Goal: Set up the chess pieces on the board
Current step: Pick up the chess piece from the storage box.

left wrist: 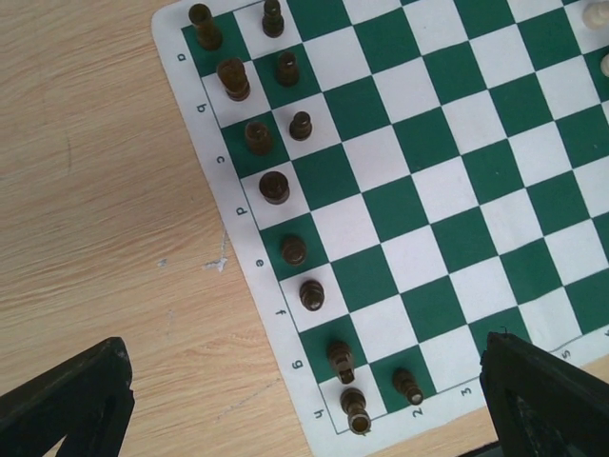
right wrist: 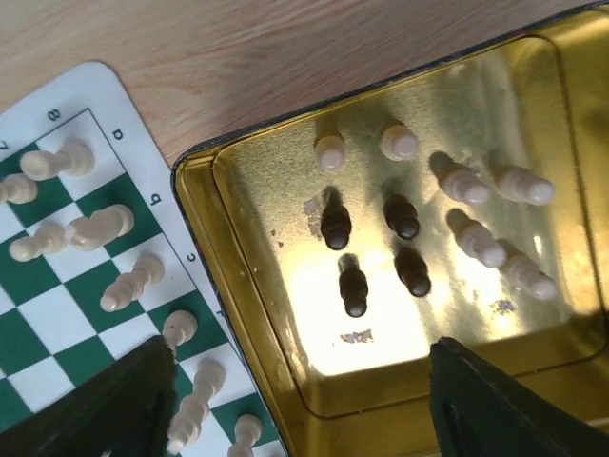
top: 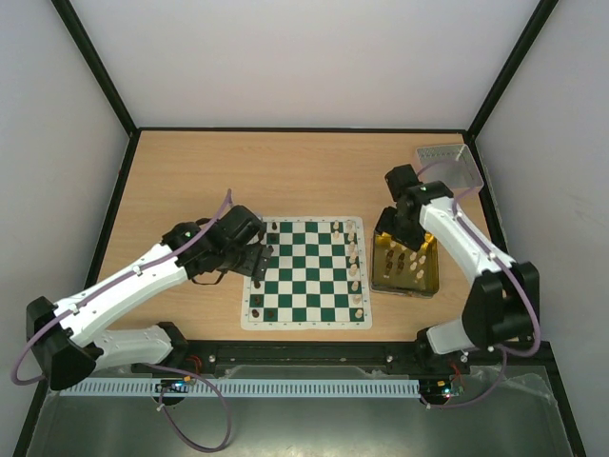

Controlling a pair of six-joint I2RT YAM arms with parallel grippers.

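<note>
The green and white board (top: 306,272) lies mid-table. Black pieces (left wrist: 274,187) stand along its left edge, with a few in the second column; cream pieces (top: 354,259) stand along its right edge. My left gripper (left wrist: 304,419) is open and empty, hovering over the board's far left corner, where black pieces (left wrist: 354,409) stand. My right gripper (right wrist: 300,409) is open and empty above the yellow tray (right wrist: 249,314). Several black pieces (right wrist: 354,290) and several cream pieces (right wrist: 476,243) stand in it. Cream pieces (right wrist: 124,281) on the board (right wrist: 57,324) show left of the tray.
The yellow tray (top: 404,288) sits right beside the board's right edge. A small grey tray (top: 447,162) lies at the back right corner. Black frame rails and white walls enclose the wooden table (top: 190,181).
</note>
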